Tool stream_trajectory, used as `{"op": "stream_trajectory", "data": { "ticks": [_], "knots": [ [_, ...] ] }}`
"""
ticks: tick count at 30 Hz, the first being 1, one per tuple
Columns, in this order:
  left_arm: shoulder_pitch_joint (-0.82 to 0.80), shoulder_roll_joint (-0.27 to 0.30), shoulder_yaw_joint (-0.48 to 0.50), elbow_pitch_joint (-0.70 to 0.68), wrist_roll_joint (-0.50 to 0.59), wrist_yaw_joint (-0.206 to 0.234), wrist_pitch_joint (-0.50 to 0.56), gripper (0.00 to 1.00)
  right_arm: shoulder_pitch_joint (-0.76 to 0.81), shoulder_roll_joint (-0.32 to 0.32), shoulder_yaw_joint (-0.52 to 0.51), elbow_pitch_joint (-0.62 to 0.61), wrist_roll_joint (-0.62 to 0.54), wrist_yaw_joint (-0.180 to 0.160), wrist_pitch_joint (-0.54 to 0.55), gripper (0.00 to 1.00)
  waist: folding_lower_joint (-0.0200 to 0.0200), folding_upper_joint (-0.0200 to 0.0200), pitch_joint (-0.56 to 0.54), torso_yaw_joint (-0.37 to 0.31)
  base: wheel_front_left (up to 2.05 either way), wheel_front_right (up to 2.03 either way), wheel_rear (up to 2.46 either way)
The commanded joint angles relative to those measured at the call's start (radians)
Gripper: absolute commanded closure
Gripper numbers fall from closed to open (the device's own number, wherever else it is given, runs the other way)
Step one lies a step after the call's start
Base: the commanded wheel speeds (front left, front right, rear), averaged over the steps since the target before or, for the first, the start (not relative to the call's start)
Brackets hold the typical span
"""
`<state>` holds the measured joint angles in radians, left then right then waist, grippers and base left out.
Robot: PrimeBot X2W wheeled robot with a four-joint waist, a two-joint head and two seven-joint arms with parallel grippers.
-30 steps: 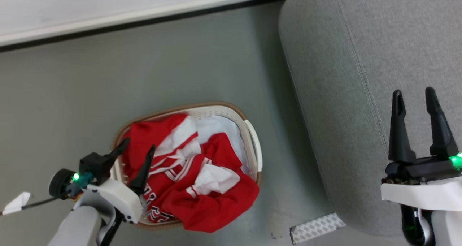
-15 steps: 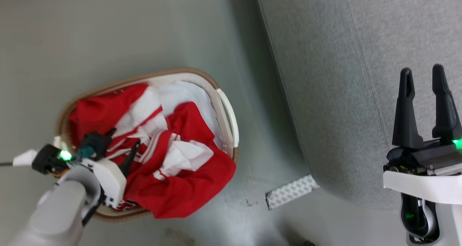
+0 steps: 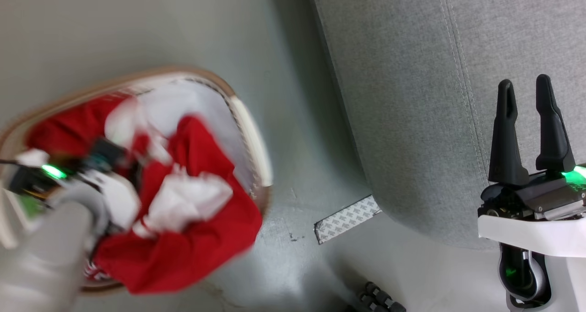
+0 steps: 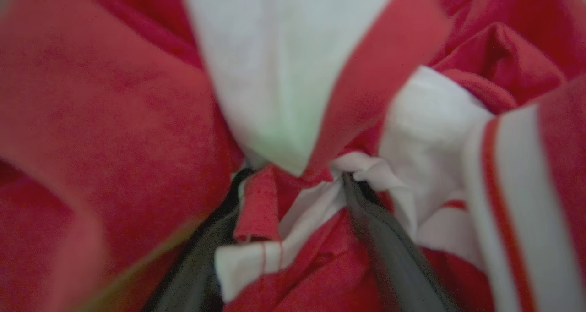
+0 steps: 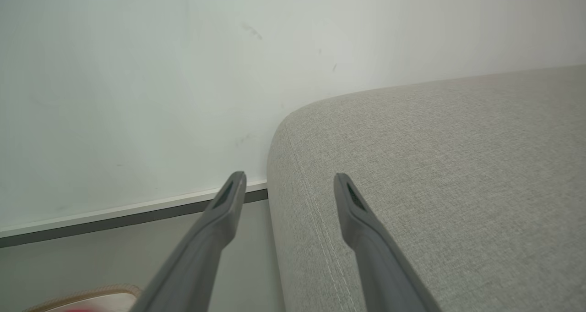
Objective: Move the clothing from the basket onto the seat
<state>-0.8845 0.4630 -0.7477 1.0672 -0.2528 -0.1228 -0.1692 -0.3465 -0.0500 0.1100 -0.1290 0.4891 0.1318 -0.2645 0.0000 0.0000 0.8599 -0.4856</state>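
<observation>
Basket [image 3: 252, 138] sits on the grey floor [image 3: 284, 73], to the left of the sofa [image 3: 412, 96] with a strip of floor between them. The head view is smeared on that side.

Red-and-white clothes [image 3: 183, 248] are heaped in the basket. One red fold spills over the near rim. Plain white cloth [image 3: 192, 106] shows at the far end inside.

Left tool [image 4: 296, 174] is down in the heap, and its pale forearm [image 3: 41, 266] comes in from the lower left. In the left wrist view both dark fingers [image 4: 389, 248] stand spread. Red and white folds are bunched between and around them, loose and not pinched.

Right tool [image 3: 524, 80] is held over the sofa's cushion, with its fingers spread and nothing between them. I cannot tell whether it touches the fabric. In its own wrist view the right tool [image 5: 289, 178] points along the sofa's rounded corner toward a white wall [image 5: 137, 73] and baseboard [image 5: 114, 213].

A patterned strip [image 3: 347, 218] lies on the floor at the sofa's foot. A dark ribbed object [image 3: 377, 300] at the bottom edge is too cut off to identify.
</observation>
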Motion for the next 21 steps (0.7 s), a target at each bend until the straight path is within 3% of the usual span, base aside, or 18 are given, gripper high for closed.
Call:
{"op": "stream_trajectory", "data": {
  "ticks": [1,4,5,7,8,16,21],
  "knots": [
    [0.021,-0.020,-0.017,0.016,0.002,-0.007,0.014,0.00,-0.001,-0.001,0.001,0.001,0.007,-0.002,0.000,0.00,0.0000,0.0000,0.004,-0.005,0.00,0.00,0.00],
    [0.005,-0.020,-0.038,0.034,-0.003,-0.004,0.023,0.00,-0.004,0.000,0.002,0.005,0.010,-0.002,0.000,0.00,0.0000,0.0000,0.005,-0.009,0.00,0.00,0.00],
    [0.003,-0.026,-0.046,0.037,-0.005,-0.005,0.020,0.22,-0.004,0.000,0.002,0.005,0.010,-0.002,0.000,0.00,0.0000,0.0000,0.004,-0.009,0.00,0.00,0.00],
    [0.001,-0.034,-0.057,0.038,-0.011,-0.006,0.006,0.87,-0.005,-0.001,-0.002,0.009,0.009,-0.002,0.000,0.00,0.0000,0.0000,0.001,-0.007,0.00,0.00,0.00],
    [0.002,-0.038,-0.063,0.040,-0.016,-0.006,0.000,1.00,-0.005,-0.001,-0.003,0.010,0.008,-0.002,0.000,0.00,0.0000,0.0000,-0.002,-0.006,0.00,0.00,0.00],
    [-0.001,-0.058,-0.103,0.041,-0.072,-0.006,-0.032,1.00,-0.015,-0.001,-0.005,0.021,-0.014,-0.002,0.000,0.00,0.0000,0.0000,-0.045,0.012,0.00,0.00,0.00],
    [0.032,-0.094,-0.123,0.028,-0.125,-0.006,-0.069,1.00,-0.009,-0.001,-0.019,0.046,-0.042,-0.002,0.000,0.00,0.0000,0.0000,-0.132,0.040,0.00,0.00,0.00]
  ]
}}
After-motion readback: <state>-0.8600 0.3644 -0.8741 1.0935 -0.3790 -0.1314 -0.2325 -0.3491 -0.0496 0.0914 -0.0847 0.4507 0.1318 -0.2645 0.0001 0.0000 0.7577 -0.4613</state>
